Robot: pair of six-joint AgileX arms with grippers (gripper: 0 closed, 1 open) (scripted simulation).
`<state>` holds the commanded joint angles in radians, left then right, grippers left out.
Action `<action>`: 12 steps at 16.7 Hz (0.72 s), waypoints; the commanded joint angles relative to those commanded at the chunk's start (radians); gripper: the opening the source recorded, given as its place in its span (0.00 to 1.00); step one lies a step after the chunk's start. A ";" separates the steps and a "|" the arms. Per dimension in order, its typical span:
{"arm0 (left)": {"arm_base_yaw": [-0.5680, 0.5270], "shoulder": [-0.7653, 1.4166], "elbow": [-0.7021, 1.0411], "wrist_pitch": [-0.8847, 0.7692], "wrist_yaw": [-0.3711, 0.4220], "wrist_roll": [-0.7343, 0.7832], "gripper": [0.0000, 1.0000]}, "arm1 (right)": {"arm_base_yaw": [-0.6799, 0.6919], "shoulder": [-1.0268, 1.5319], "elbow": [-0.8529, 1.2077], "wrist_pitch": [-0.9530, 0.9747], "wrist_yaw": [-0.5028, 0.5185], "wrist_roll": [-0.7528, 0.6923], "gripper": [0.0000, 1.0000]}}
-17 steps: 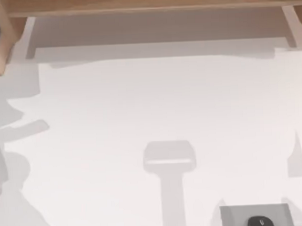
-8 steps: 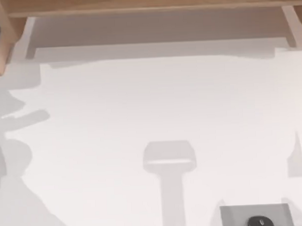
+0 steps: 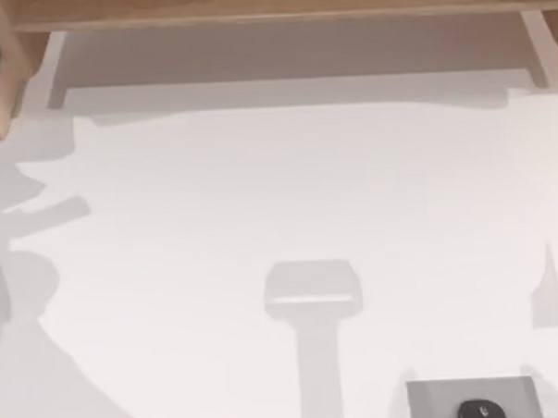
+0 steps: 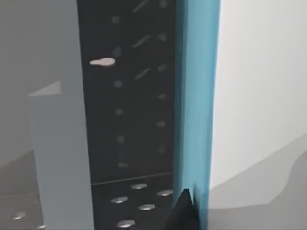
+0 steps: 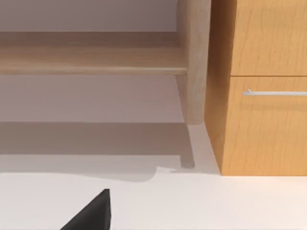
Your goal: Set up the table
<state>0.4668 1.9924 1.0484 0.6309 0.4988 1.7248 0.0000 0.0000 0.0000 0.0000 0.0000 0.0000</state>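
One grey pad (image 3: 473,400) with a dark mouse (image 3: 480,411) on it sits at the near edge, right of centre, on the white table (image 3: 287,190). Farther back I see a wooden shelf (image 3: 279,3). I cannot tell how either gripper's jaws stand.

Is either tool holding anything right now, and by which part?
Cannot be told: a dark tip of each tool shows, with nothing visibly gripped, above the table.

Grey pad (image 3: 472,397) under black mouse (image 3: 480,410); wooden drawer cabinet (image 5: 261,86).
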 joint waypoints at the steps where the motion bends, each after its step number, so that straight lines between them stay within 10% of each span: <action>1: 0.000 0.000 0.000 0.000 0.000 0.000 0.30 | 0.000 0.000 0.000 0.000 0.000 0.000 1.00; 10: 0.000 0.000 0.000 0.000 0.000 0.000 0.98 | 0.000 0.000 0.000 0.000 0.000 0.000 1.00; 12: 0.000 0.000 0.000 0.000 0.000 0.000 1.00 | 0.000 0.000 0.000 0.000 0.000 0.000 1.00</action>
<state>0.4668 1.9924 1.0484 0.6309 0.4988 1.7248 0.0000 0.0000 0.0000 0.0000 0.0000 0.0000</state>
